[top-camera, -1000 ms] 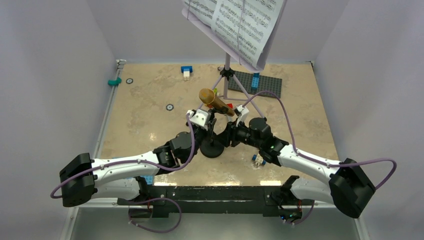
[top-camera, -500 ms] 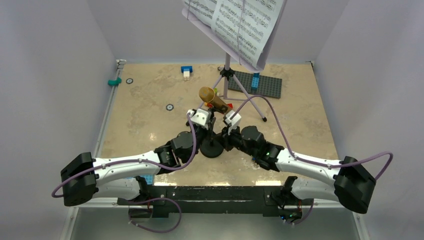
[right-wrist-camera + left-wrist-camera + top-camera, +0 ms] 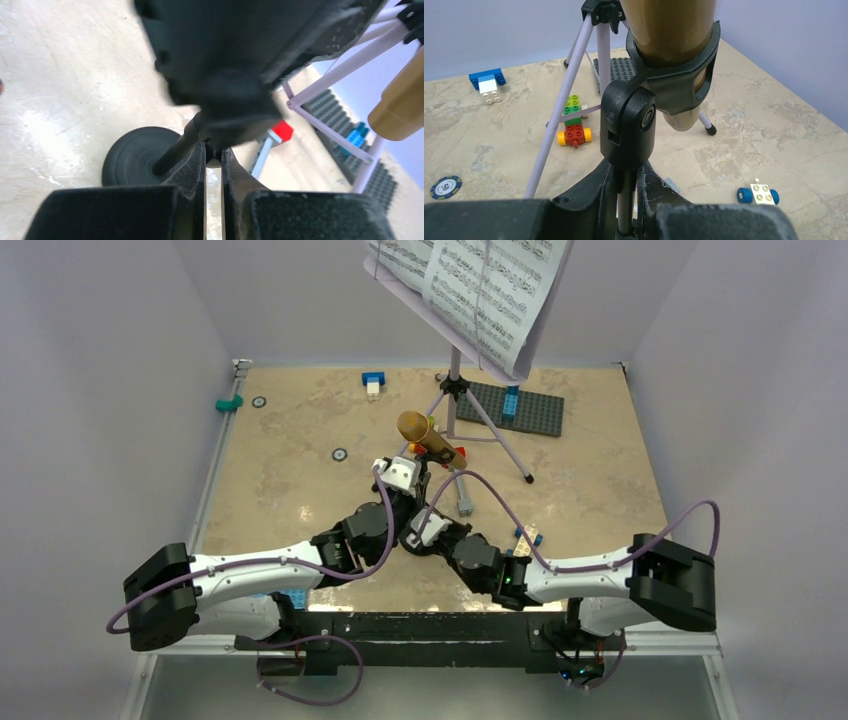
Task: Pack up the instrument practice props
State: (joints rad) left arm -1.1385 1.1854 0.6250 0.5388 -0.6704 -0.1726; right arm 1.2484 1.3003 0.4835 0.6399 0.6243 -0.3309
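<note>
The gold microphone [image 3: 425, 436] sits in the clip of the small black mic stand, which stands upright at mid-table. My left gripper [image 3: 412, 490] is shut on the stand's thin pole [image 3: 626, 200], just under the black clip [image 3: 674, 85] holding the microphone [image 3: 669, 30]. My right gripper [image 3: 418, 534] is beside the stand's pole, well above the round base [image 3: 132, 160]. Its jaws are almost together with nothing seen between them [image 3: 213, 150]. The lavender music stand [image 3: 455, 390] stands behind and carries the white sheet music [image 3: 480, 290].
A red-headed toy hammer [image 3: 464, 495] lies right of the mic stand. A grey baseplate [image 3: 520, 405] lies at the back right. Toy bricks [image 3: 573, 131] sit under the tripod legs. A blue-wheeled brick [image 3: 527, 536] lies near my right arm. Chips [image 3: 339, 454] lie on the left.
My right gripper has turned and closed, staying by the stand's pole. My left gripper has kept its hold on the pole.
</note>
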